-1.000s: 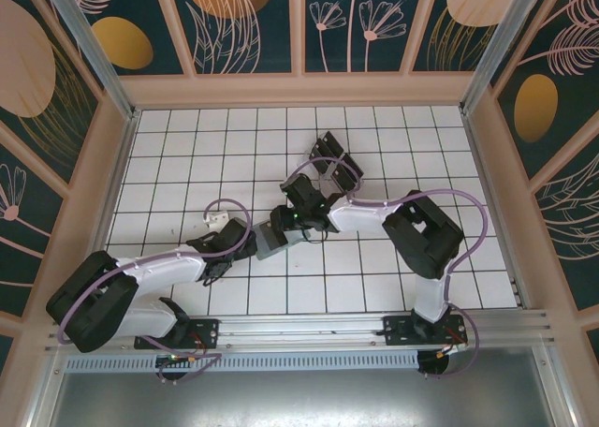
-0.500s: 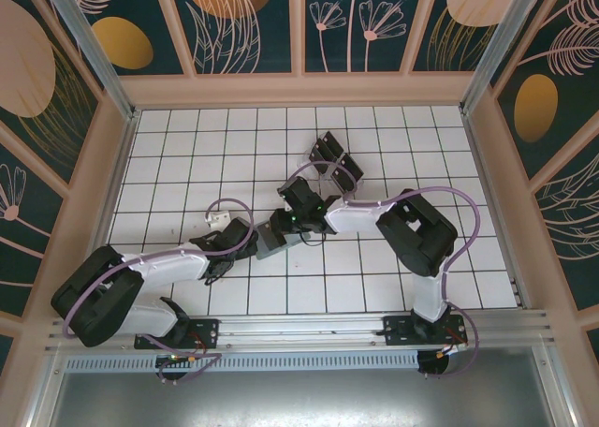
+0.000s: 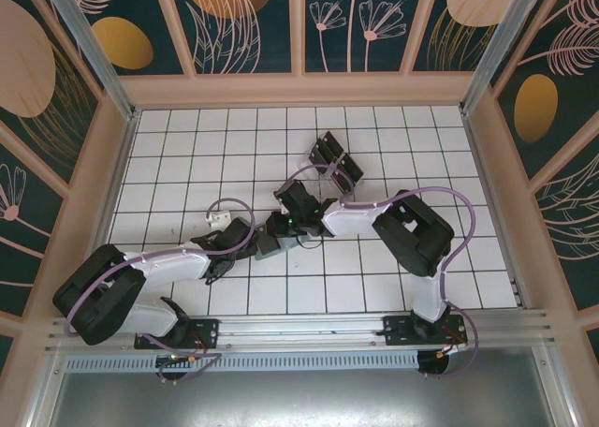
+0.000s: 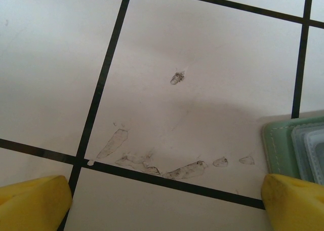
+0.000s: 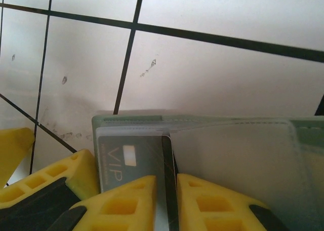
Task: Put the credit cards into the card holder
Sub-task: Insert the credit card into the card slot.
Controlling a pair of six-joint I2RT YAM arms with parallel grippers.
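Note:
The grey-green card holder [image 5: 238,135] lies flat on the tiles, and one corner of it shows in the left wrist view [image 4: 278,140]. A black credit card marked VIP [image 5: 129,162] lies under its clear pocket. My right gripper [image 5: 166,183] is shut on another black credit card [image 5: 170,160], which stands on edge with its far end at the pocket. From above, the right gripper [image 3: 278,228] sits over the card holder [image 3: 266,247]. My left gripper [image 4: 167,205] is open, low over bare tile, with its right finger [image 4: 291,203] beside the holder's corner.
A clear slotted rack [image 3: 334,157] with dark cards stands about two tiles beyond the right gripper. The left gripper [image 3: 243,242] sits just left of the holder; its yellow finger [image 5: 63,178] is against the holder's left edge. Scuff marks [image 4: 177,167] dot the tile.
The right gripper has moved left over the card holder and its jaws have closed in on the card. The left arm has barely moved.

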